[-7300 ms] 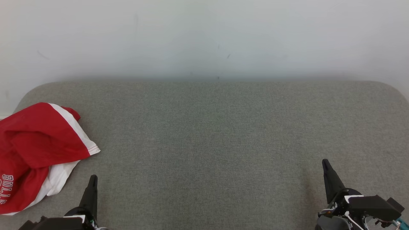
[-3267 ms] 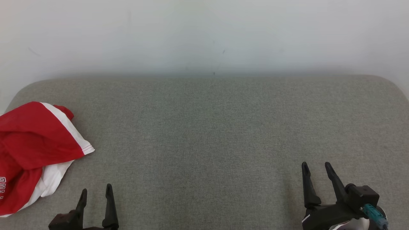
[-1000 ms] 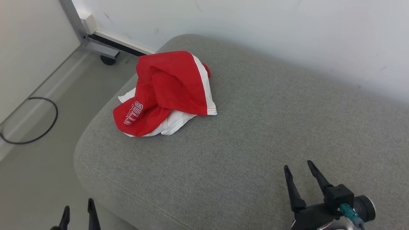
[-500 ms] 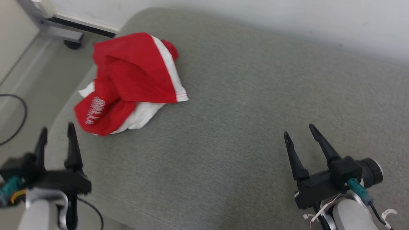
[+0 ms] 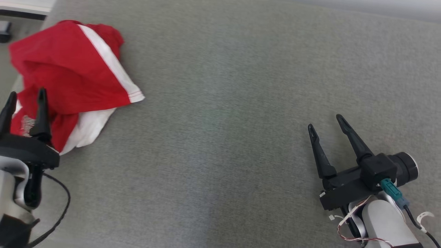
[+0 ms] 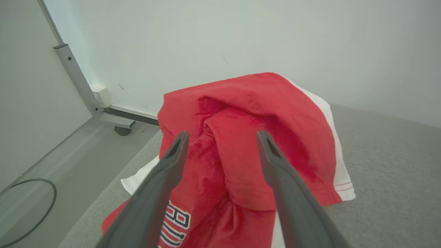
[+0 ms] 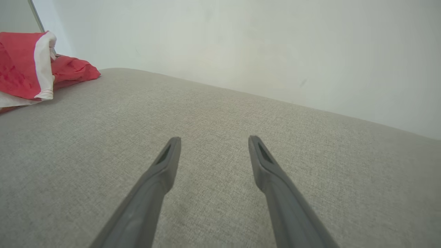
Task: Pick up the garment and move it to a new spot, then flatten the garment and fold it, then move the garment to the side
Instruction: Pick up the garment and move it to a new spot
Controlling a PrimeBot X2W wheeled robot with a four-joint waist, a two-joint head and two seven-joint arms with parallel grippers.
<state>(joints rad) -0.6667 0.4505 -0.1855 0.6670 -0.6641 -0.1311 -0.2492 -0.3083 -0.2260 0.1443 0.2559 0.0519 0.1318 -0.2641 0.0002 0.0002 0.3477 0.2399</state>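
The garment is a crumpled red and white piece with lettering, heaped at the far left end of the grey cushion. My left gripper hovers just in front of the heap, open, with nothing between its fingers. In the left wrist view the garment rises right beyond the spread fingertips. My right gripper is open above the bare cushion at the lower right, far from the garment. In the right wrist view the garment lies at the far left.
A pale wall runs behind the cushion. Left of the cushion's end is the floor, with a metal frame leg on a caster and a dark cable loop. Bare cushion stretches between garment and right gripper.
The head camera has swung down and closer, so the picture has shifted. My left gripper has come up from beside the cushion's edge to the front of the garment. Both grippers have opened.
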